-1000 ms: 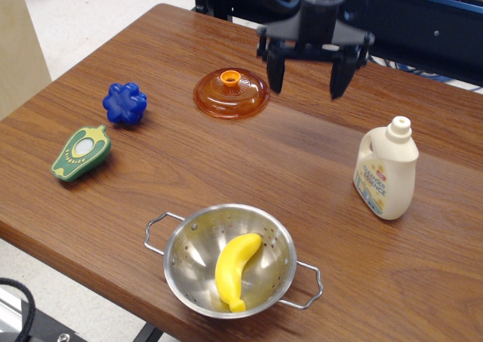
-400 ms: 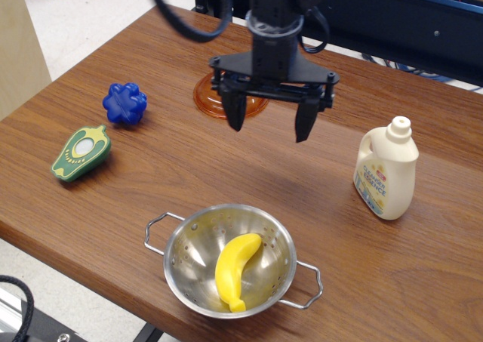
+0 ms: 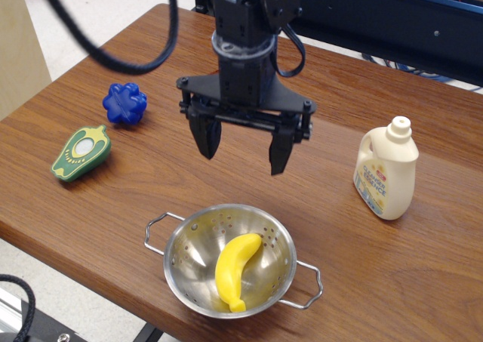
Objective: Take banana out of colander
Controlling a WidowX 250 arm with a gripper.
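The yellow toy banana [image 3: 235, 270] lies inside the shiny steel colander [image 3: 190, 244] near the table's front edge, its tip pointing toward the front rim. My gripper [image 3: 243, 152] hangs open above the table, just behind and above the colander, its two dark fingers [image 3: 207, 136] spread wide and pointing down. It holds nothing and does not touch the banana or the colander.
A cream detergent bottle [image 3: 386, 170] stands to the right. A green-and-yellow avocado toy [image 3: 81, 152] and a blue knobbly toy [image 3: 124, 103] lie at the left. The orange lid is hidden behind my arm. The table's front edge runs just below the colander.
My gripper has moved from the back of the table, by the orange lid, forward and left toward the colander, staying open. The banana and colander have not moved.
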